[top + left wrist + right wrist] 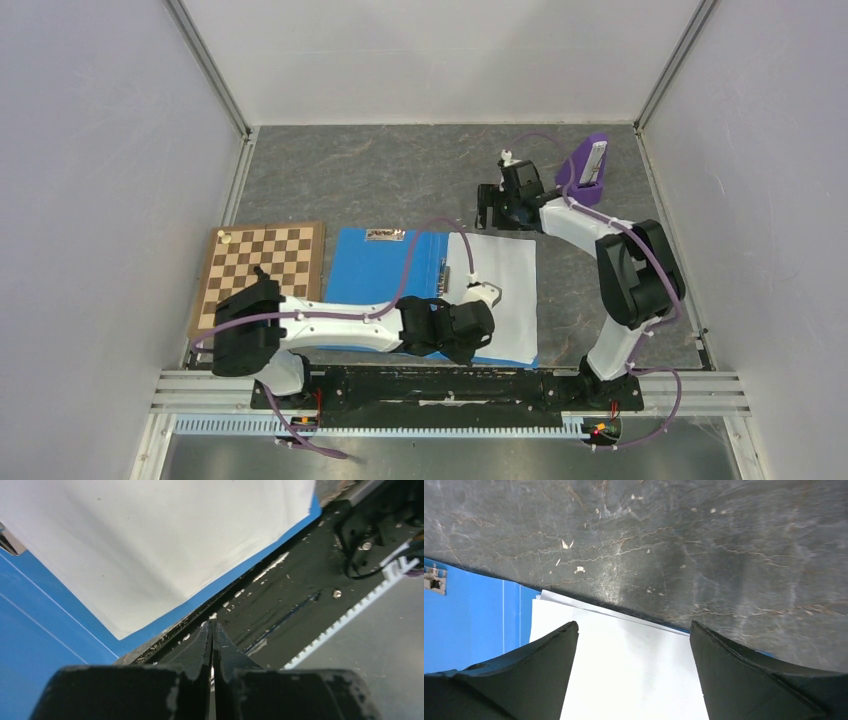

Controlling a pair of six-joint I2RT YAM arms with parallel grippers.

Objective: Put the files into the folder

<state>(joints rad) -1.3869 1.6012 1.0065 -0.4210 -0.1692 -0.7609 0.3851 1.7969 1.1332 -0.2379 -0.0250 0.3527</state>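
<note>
Files (pixel 503 290) lie in the open folder (pixel 385 268) — left hand (pixel 212 628) closed empty, right hand (pixel 634 630) spread wide

A brown chessboard (pixel 262 272) is lying on the grey table (pixel 400 180), one small pale piece (pixel 224 237) sitting at its corner; a purple holder (pixel 587 170) is standing apart.

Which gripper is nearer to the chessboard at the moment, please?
Left. The left gripper hovers over the files well right of the chessboard; the right gripper sits farther right, beyond the folder.
</note>
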